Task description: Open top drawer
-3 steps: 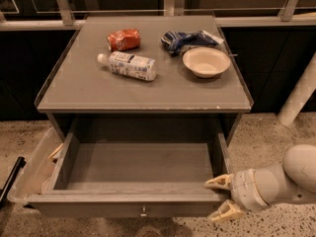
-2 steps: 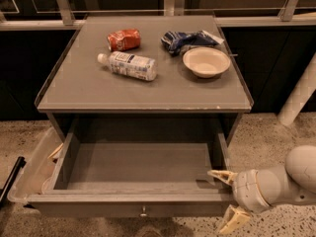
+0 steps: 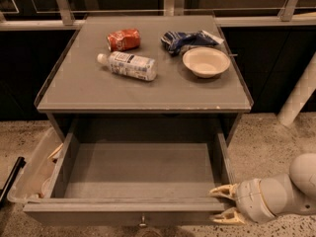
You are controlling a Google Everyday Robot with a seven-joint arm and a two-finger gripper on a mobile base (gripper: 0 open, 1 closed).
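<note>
The top drawer (image 3: 138, 169) of the grey cabinet stands pulled far out and its inside is bare. Its front panel (image 3: 123, 212) lies along the bottom of the view, with the small round metal knob (image 3: 143, 224) at its centre. My gripper (image 3: 223, 203) is at the drawer's front right corner, with one finger on each side of the front panel. Its two cream fingers (image 3: 220, 191) are spread apart and hold nothing. The white arm reaches in from the lower right.
On the cabinet top (image 3: 89, 90) lie a crushed red can (image 3: 124, 39), a plastic bottle (image 3: 129, 65) on its side, a blue bag (image 3: 185, 39) and a cream bowl (image 3: 206, 61). A clear bin (image 3: 27, 174) sits left of the drawer. A white post (image 3: 298, 93) stands right.
The gripper has slid a little lower and to the right along the drawer's front right corner. The drawer stays pulled out. The things on top have not moved.
</note>
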